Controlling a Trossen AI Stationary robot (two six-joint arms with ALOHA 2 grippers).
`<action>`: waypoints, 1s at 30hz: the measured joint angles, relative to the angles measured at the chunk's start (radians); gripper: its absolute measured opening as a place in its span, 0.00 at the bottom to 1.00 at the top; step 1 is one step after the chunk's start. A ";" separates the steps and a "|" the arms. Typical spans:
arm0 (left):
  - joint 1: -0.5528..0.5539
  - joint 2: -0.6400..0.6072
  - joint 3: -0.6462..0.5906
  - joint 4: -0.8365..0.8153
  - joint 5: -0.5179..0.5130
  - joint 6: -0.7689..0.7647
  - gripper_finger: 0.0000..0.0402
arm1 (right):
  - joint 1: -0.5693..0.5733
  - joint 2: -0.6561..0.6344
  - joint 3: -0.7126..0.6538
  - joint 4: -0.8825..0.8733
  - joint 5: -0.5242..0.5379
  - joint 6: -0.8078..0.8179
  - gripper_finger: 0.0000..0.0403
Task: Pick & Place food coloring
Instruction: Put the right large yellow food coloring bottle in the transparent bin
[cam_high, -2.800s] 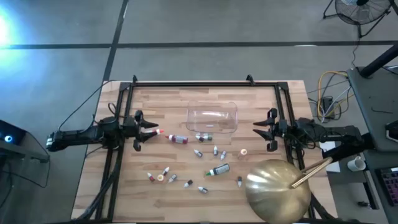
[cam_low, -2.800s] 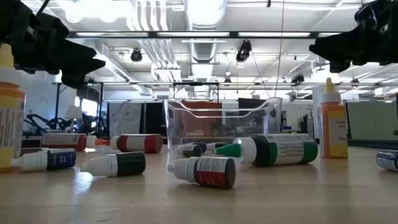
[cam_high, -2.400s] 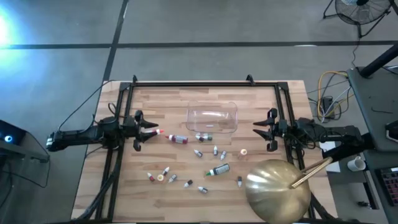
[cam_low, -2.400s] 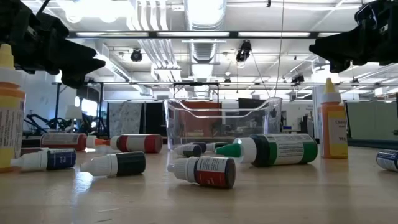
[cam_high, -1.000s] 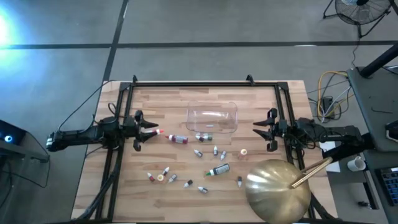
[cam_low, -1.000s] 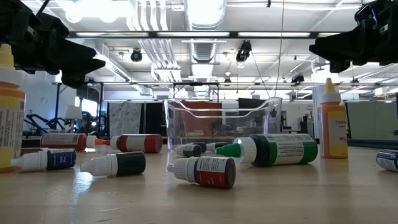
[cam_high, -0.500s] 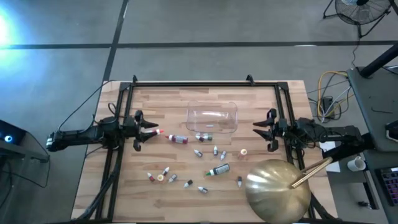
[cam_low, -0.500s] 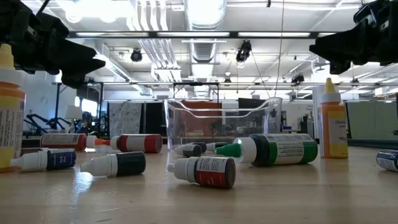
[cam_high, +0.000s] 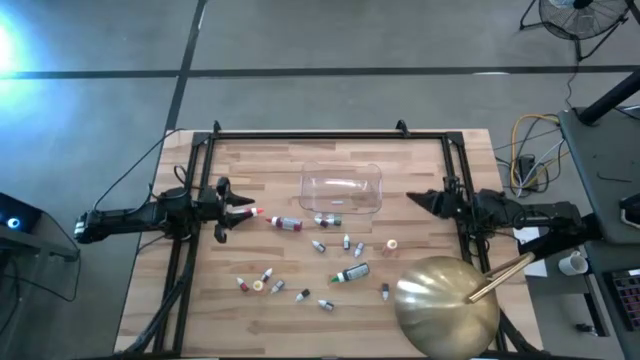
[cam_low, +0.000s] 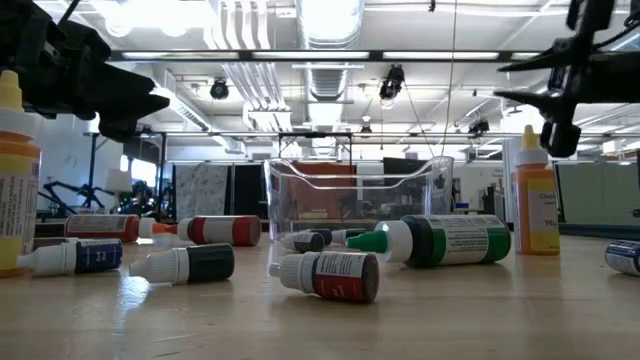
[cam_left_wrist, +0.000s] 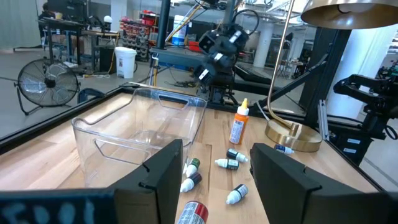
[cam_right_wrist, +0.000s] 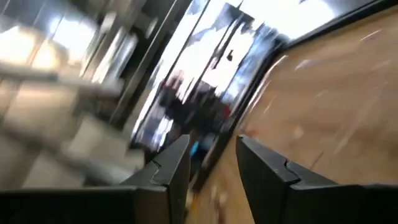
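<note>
Take the clear tub (cam_high: 341, 190) at the back middle of the worktop (cam_high: 270, 310) as your landmark.

Well to the left of the tub, your left pincer (cam_high: 240, 208) hovers well above the wood with its fingers apart and nothing between them. A red-capped bottle (cam_high: 286, 222) lies on its side between that pincer and the tub, the nearest piece to reach for.

In front of the tub the food coloring bottles (cam_high: 335, 258) are scattered loose, most lying down, a few standing. None is inside the tub yet, so the job looks barely begun. A green-capped bottle (cam_high: 351, 273), slightly longer than the rest, lies among them, and an orange bottle (cam_left_wrist: 237, 125) stands upright toward the right of the group.

Expect these to be light, smooth plastic that rolls or skids if you nudge them. Take each across the middle of its body, fingers square to its long axis, not on the tapered cap.

To the right of the tub, your right pincer (cam_high: 417, 199) is turned on edge with its fingers partly open, holding nothing. A gold dome (cam_high: 447, 305) sits on the front right corner, well clear of the tub.
</note>
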 joint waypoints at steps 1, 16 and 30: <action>0.000 0.000 0.000 0.000 0.000 0.000 0.41 | 0.000 0.002 0.000 0.000 0.065 0.034 0.31; 0.000 0.000 0.000 0.007 0.000 0.000 0.41 | 0.000 0.245 0.000 0.511 0.212 0.074 0.30; 0.000 0.000 0.000 0.007 0.000 0.000 0.41 | 0.000 0.600 0.000 0.560 0.059 0.325 0.30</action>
